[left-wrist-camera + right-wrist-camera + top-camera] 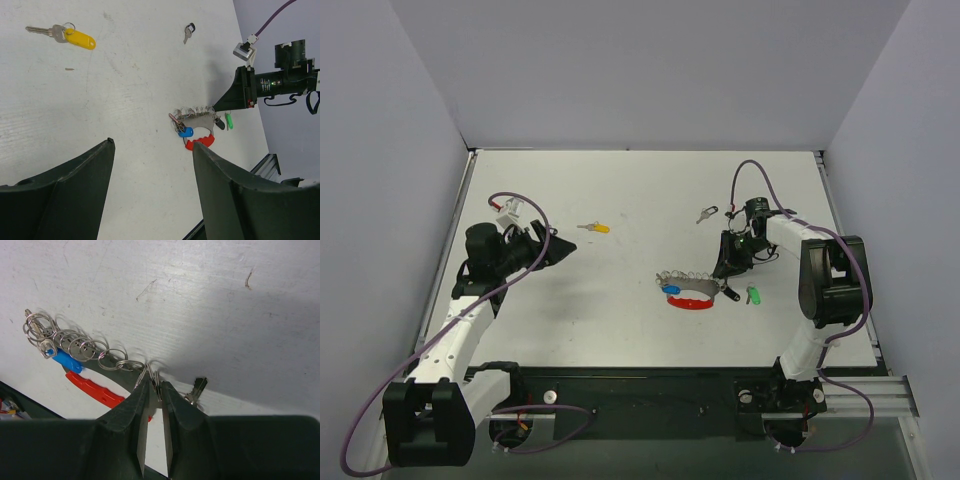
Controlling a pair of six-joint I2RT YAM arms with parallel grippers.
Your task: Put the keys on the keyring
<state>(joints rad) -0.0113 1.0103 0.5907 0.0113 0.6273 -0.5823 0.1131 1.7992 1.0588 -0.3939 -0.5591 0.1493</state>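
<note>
Right hand [155, 386] tight on keyring [84, 348]

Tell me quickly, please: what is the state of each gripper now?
Left gripper: open, holding nothing.
Right gripper: closed, fingers pinching an end ring of the keyring.

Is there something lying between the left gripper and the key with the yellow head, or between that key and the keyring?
Nothing visible does. Only bare table lies between the left gripper and the yellow key, and between that key and the keyring, which the right gripper pinches at one end.
</note>
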